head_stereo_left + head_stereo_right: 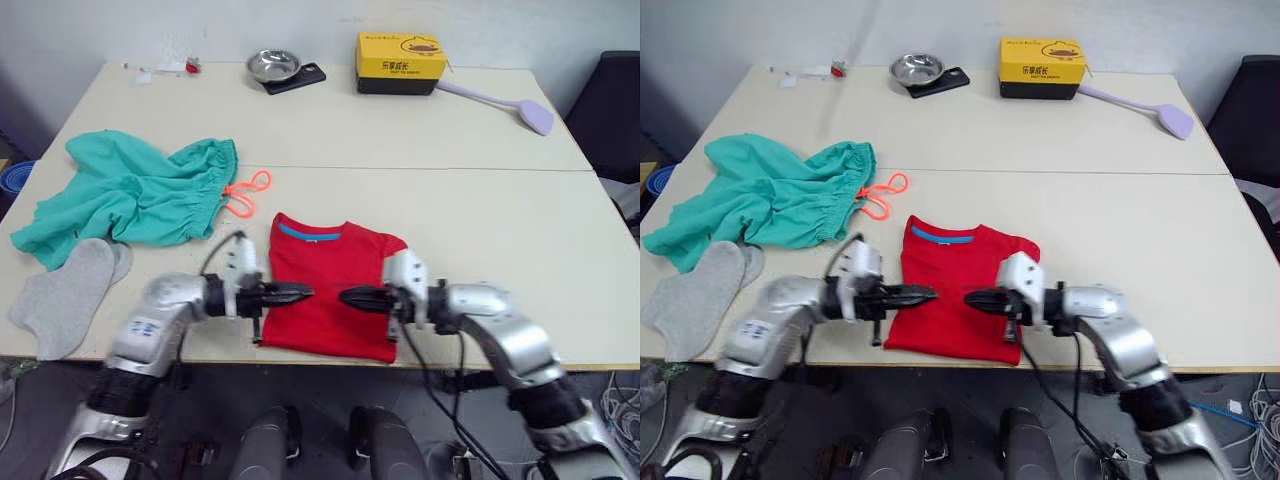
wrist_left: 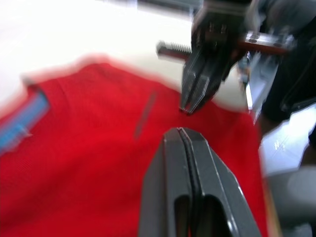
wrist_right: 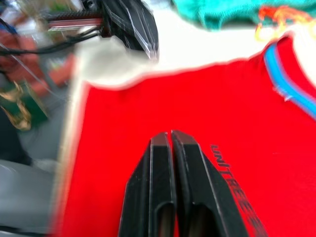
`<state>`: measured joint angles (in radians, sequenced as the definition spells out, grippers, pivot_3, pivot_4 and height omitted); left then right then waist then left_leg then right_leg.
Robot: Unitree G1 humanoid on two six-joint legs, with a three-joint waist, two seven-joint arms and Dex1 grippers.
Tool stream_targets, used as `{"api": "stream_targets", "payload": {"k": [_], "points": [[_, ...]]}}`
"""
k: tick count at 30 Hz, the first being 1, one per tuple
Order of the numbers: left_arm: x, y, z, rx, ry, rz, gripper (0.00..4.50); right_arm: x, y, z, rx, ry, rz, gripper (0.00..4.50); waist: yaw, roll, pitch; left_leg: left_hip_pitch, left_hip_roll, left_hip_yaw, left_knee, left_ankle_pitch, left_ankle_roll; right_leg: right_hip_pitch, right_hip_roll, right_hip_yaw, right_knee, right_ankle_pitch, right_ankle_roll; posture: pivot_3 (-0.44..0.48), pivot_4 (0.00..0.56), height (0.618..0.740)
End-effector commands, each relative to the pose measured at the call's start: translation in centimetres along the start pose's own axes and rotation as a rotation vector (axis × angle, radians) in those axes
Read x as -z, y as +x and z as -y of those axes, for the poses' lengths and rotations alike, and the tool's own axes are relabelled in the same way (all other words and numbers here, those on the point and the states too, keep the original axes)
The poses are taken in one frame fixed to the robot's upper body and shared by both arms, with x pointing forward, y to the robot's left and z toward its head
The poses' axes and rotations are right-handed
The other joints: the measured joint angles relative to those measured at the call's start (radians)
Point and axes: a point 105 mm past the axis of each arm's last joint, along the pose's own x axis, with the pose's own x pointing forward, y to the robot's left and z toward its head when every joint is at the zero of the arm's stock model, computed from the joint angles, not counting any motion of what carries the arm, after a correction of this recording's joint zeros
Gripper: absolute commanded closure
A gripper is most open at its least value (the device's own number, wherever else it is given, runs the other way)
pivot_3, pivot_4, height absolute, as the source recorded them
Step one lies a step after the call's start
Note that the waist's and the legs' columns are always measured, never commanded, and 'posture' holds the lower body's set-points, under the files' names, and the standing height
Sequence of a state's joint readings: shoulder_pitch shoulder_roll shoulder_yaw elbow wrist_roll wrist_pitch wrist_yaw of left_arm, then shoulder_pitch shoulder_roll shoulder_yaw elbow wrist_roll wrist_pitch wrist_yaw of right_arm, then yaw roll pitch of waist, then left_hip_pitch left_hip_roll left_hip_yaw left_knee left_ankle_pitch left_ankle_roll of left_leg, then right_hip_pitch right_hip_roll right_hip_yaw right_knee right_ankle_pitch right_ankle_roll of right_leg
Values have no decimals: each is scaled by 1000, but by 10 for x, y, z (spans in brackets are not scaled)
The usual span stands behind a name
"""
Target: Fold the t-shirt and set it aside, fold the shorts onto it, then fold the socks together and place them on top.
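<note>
Both closed hands, left hand (image 1: pixel 300 293) and right hand (image 1: pixel 351 297), hovered tip to tip, empty, over the folded t-shirt (image 1: pixel 330 262) on the desk (image 1: pixel 480 210)

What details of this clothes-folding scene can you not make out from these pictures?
- Small dark chest print on the bright red cloth t-shirt: right wrist view, letters blurred and cut off by the edge.
- Second plain light grey ankle sock: head views, mostly hidden under the first.
- Teal-green cloth shorts: right wrist view, cut off by the edge.

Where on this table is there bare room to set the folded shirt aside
The widest bare patch lies right of the t-shirt, running to the table edge. Another stretches between the shirt and the yellow box. The left side is crowded by the shorts and socks.
</note>
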<state>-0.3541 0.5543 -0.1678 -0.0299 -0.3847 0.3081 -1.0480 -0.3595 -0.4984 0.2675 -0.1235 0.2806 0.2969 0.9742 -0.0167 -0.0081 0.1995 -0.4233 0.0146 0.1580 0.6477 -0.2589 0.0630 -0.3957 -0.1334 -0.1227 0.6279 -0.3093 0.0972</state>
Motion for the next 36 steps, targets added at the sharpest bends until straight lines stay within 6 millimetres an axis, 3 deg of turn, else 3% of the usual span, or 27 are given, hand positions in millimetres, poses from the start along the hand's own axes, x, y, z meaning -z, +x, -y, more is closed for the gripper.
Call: {"api": "stream_targets", "payload": {"k": [1,8,13,17,23,25,29,33,36], "points": [[10,3,-9,-69,69,-54,4475,9,12,12,55,-82,-34,4500,-7,0,0,0,1,1,0,0,0,0,1,0,0,0,0,0,150,740],[33,8,-16,-183,32,-97,4475,21,2,48,264,-76,-32,4500,-8,0,-1,3,1,0,1,-1,-1,3,-1,2,0,0,0,0,150,740],[47,-5,-11,-190,2,-126,4475,36,-33,92,508,14,-56,4500,-11,0,-4,4,1,-1,1,-2,-5,3,-2,3,1,1,0,0,150,740],[46,-10,-14,-208,-4,-120,4475,44,-52,115,624,62,-56,4500,-13,1,-5,6,1,-1,0,-2,-6,4,-2,3,1,0,0,0,150,740],[29,-8,-17,-186,17,-32,4475,33,-62,130,677,34,19,4500,-14,1,-5,8,2,0,-1,-2,-5,5,-2,3,1,0,0,0,150,740],[9,-7,-22,-197,2,69,4475,15,-62,129,653,15,119,4500,-14,1,-5,7,2,0,-1,-2,-5,5,-2,4,1,0,0,0,150,740],[-25,-11,-30,-193,-3,222,4475,-21,-42,92,384,14,269,4500,-12,2,-5,2,2,0,0,2,1,1,-1,3,2,0,0,0,150,740],[-27,-6,-43,-224,29,184,4475,-23,-14,52,187,-1,215,4500,-11,2,-5,2,2,-1,0,2,1,2,-1,2,1,0,0,0,150,740],[-14,4,-51,-234,56,106,4475,-9,5,39,161,-2,133,4500,-11,2,-5,3,2,-1,0,2,1,2,-1,2,1,0,0,0,150,740]]}}
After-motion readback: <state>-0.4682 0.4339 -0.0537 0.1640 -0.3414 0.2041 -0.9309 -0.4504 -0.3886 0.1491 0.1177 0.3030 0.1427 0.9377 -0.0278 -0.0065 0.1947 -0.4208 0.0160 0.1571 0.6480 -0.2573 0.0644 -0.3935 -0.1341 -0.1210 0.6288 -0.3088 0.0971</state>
